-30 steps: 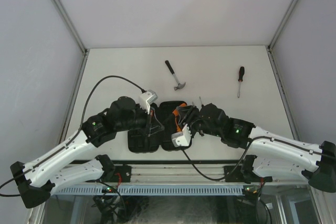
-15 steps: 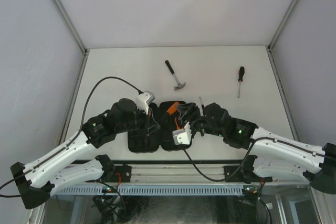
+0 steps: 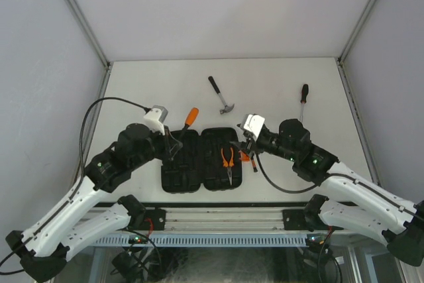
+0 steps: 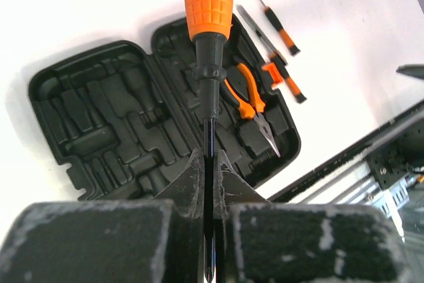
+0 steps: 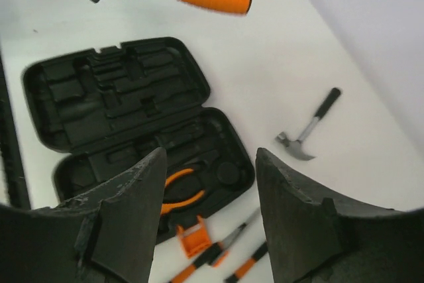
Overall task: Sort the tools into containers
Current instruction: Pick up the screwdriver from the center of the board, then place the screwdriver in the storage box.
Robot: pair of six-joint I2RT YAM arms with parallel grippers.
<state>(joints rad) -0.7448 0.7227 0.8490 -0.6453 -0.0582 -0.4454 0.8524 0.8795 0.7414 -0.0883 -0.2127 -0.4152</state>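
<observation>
The black tool case [image 3: 180,164] lies open in front of both arms, its two halves side by side. Orange-handled pliers [image 3: 227,162] rest in the right half. My left gripper [image 3: 174,142] hovers over the left half, shut on the steel shaft of an orange-handled screwdriver [image 3: 191,116]; the wrist view shows that shaft pinched between the jaws [image 4: 211,164]. My right gripper [image 5: 211,157] is open and empty above the case's right edge. Slim black-and-orange screwdrivers [image 4: 281,74] lie beside the orange latch [image 5: 193,238]. A claw hammer [image 3: 224,97] and a longer black-handled screwdriver [image 3: 303,101] lie farther back.
White walls close in the table on three sides. The metal rail [image 3: 218,218] with the arm bases runs along the near edge. A black cable [image 3: 106,107] loops over the left arm.
My right gripper opened, let go of the orange-handled screwdriver and drew back to the right. My left arm swung left with the orange-handled screwdriver.
</observation>
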